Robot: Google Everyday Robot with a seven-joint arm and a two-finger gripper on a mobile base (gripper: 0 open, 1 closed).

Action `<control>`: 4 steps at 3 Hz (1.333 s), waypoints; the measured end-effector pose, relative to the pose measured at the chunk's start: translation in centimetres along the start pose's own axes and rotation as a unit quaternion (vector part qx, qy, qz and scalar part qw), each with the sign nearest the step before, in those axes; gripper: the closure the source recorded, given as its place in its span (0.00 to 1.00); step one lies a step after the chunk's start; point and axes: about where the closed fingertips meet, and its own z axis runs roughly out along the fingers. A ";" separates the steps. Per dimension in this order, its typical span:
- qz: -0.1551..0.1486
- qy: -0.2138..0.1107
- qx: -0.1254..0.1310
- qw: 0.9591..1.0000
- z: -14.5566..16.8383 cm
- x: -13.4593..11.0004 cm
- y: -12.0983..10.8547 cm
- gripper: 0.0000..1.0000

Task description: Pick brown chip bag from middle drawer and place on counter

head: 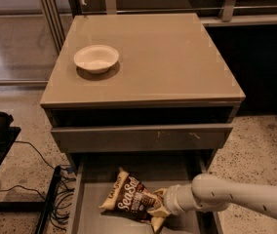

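Note:
The brown chip bag (131, 202) lies tilted in the open middle drawer (92, 218), low in the camera view, with its white "Sea Salt" lettering facing up. My gripper (161, 206) reaches in from the right on a white arm (236, 199) and sits at the bag's right end, touching it, where the crumpled cream-tan edge curls around it. The glossy taupe counter (168, 57) tops the cabinet above.
A white bowl (96, 58) stands on the counter's left part. A shut drawer front with small white scratches (143, 136) overhangs the back of the open drawer. Black cables and a black stand (55, 199) lie on the speckled floor at the left.

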 end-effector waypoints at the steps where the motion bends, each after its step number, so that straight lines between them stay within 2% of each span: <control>1: -0.005 -0.012 -0.002 1.000 -1.1 -0.5 0.1 1.00; 2: -0.012 -0.033 0.007 0.999 -3.9 -1.4 0.3 1.00; 4: -0.044 -0.073 0.039 0.996 -13.1 -5.1 -0.2 1.00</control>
